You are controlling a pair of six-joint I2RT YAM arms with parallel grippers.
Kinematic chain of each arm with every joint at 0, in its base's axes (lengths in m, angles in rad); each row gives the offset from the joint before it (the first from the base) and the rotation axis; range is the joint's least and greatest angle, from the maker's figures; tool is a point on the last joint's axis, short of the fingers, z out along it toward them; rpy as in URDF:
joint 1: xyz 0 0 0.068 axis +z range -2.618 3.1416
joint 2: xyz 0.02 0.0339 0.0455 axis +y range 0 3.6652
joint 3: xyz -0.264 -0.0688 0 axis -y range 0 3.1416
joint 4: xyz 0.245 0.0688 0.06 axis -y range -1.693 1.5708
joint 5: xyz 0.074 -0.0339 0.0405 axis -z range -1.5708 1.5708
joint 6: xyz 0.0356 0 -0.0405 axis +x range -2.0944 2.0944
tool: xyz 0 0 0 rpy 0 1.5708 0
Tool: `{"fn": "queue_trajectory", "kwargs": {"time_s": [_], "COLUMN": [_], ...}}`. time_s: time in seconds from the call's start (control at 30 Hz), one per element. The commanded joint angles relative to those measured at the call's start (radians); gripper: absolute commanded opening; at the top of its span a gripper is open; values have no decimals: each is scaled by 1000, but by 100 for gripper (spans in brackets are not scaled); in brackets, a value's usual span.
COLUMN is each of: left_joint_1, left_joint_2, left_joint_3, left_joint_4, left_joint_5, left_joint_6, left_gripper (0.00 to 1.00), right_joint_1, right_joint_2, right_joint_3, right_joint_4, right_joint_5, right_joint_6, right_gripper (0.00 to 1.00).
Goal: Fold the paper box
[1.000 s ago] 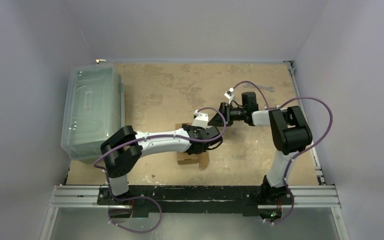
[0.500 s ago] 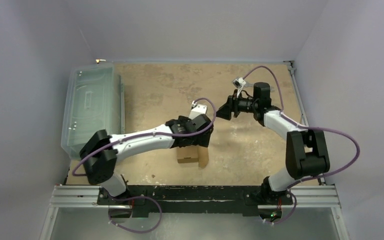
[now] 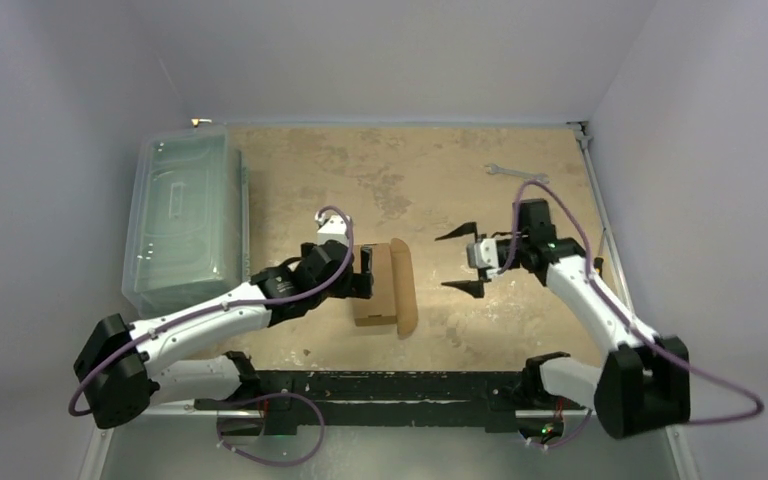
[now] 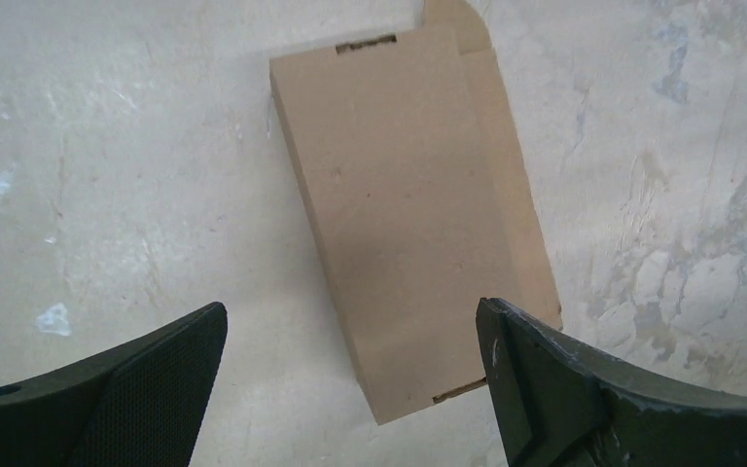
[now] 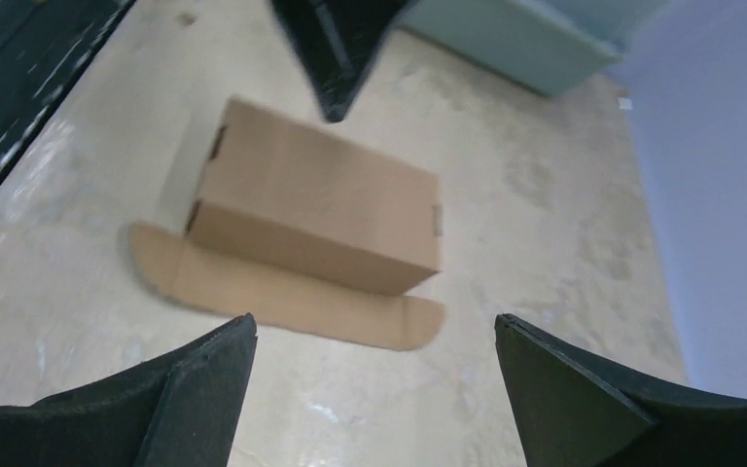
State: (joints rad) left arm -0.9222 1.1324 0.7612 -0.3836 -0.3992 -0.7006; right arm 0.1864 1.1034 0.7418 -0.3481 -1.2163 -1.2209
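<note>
Fingers of the left gripper (image 3: 364,271) are spread wide and hold nothing. In the left wrist view they straddle the paper box (image 4: 409,224) from above without touching it. The right gripper (image 3: 460,262) is also spread wide and empty. It stands off to the right of the box and faces it across a strip of bare table (image 3: 360,170).

The box (image 3: 380,285) lies near the middle of the table, towards the near edge, with its long sides running near to far. Its body looks closed into a low rectangle. One long flap (image 5: 282,302) with rounded corners splays out along the right side, and in the right wrist view it lies on the table surface. That loose flap is probably why the right arm waits on that side with room to sweep in, while the left sits placed to steady the body from above. Tucking the flap appears to be what remains.

Room is ample to the right and on the far side. The clear plastic bin (image 3: 185,220) sits well apart at far left, and a wrench (image 3: 505,172) lies well apart at far right. The tightest side is the box's near end, which is close to the black base rail (image 3: 380,385).
</note>
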Motion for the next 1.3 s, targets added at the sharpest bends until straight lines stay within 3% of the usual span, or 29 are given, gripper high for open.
{"fn": "queue_trajectory", "kwargs": {"time_s": [0.0, 0.07, 0.2, 0.27, 0.43, 0.63, 1.27], "left_joint_1": [8, 7, 8, 9, 8, 8, 7], "left_joint_2": [56, 123, 183, 202, 285, 281, 287], "left_joint_3": [-25, 2, 29, 30, 81, 68, 43], "left_joint_4": [134, 133, 169, 195, 139, 173, 183], "left_joint_5": [89, 96, 106, 111, 91, 106, 99], "left_joint_6": [-63, -79, -100, -109, -132, -137, -165], "left_gripper": [99, 99, 98, 97, 96, 94, 91], "right_joint_1": [46, 77, 186, 216, 302, 425, 691], "right_joint_2": [163, 159, 64, 42, 82, 131, 228], "right_joint_3": [46, 23, -73, -89, -95, -128, -185], "right_joint_4": [-617, -572, -268, -201, -192, -105, 72], "right_joint_5": [45, 98, 229, 259, 351, 472, 719], "right_joint_6": [-862, -849, -532, -452, -448, -410, -350], "right_gripper": [94, 93, 95, 96, 90, 82, 42]}}
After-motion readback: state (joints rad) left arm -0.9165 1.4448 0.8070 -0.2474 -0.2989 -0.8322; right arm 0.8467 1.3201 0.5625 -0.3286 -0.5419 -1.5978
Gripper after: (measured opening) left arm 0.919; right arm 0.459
